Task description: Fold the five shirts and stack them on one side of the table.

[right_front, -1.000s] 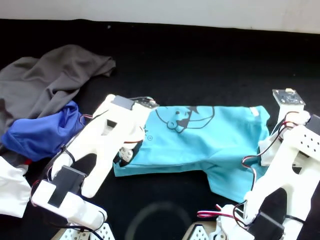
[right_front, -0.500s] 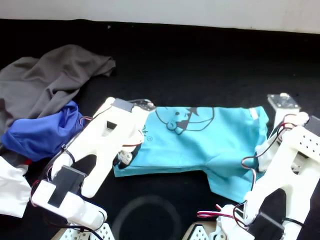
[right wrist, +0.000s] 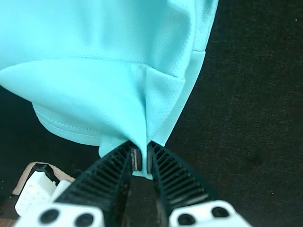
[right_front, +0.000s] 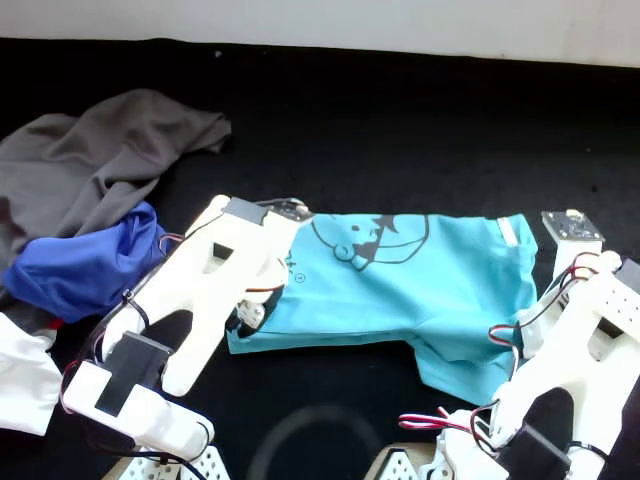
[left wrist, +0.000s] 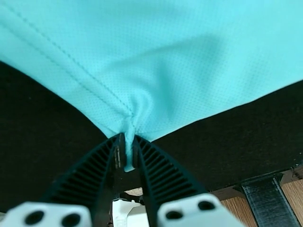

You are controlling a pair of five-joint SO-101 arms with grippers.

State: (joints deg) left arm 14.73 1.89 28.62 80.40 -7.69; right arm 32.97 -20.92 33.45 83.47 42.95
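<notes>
Shirt heap [right_front: 95, 190] left of flat shirt [right_front: 420, 290]

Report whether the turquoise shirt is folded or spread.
Folded in half: the turquoise printed shirt lies wide across the black table, left gripper and right gripper each shut on an edge.

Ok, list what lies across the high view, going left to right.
white cloth → blue shirt → one arm → turquoise shirt → the other arm. The grey shirt spans above the first two, so it is left out.
</notes>
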